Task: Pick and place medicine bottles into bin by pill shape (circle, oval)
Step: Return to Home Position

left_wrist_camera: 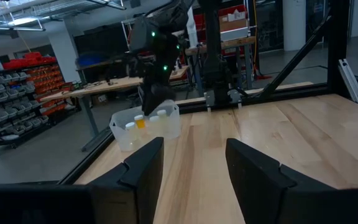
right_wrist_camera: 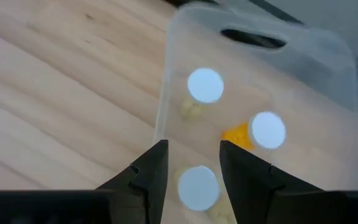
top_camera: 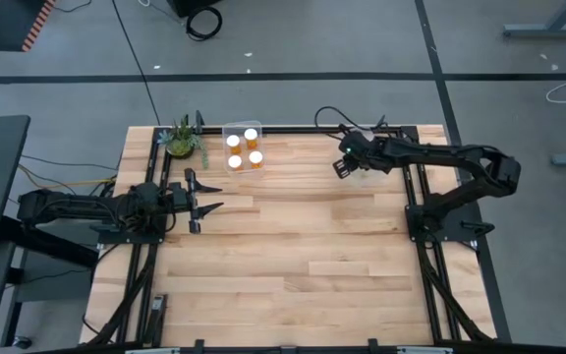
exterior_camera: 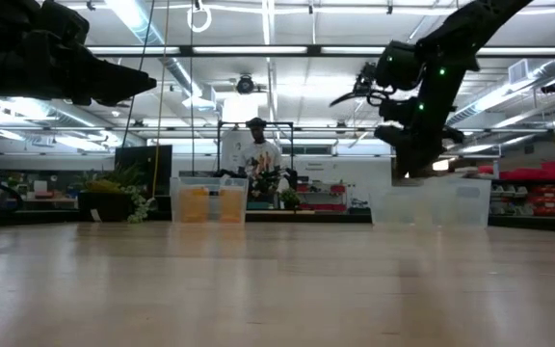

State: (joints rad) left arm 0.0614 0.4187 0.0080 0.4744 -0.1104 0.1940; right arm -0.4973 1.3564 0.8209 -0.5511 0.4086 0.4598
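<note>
Four orange medicine bottles with white caps (top_camera: 244,149) stand in a clear bin (top_camera: 226,128) at the table's far edge, left of centre. Three more white-capped bottles (right_wrist_camera: 205,85) stand in a second clear bin (right_wrist_camera: 328,56) at the far right; this bin also shows in the low view (exterior_camera: 432,204). My right gripper (right_wrist_camera: 192,168) hangs open and empty above that bin, and a bottle cap (right_wrist_camera: 198,186) in the bin shows below the gap between its fingers. It shows about halfway up in the low view (exterior_camera: 359,92). My left gripper (top_camera: 220,198) is open and empty above the table's left side.
A small potted plant (top_camera: 180,139) stands at the far left corner beside the left bin. Bare wood (top_camera: 303,256) takes up the table's middle and near half. A person (exterior_camera: 258,154) stands in the room beyond the far edge.
</note>
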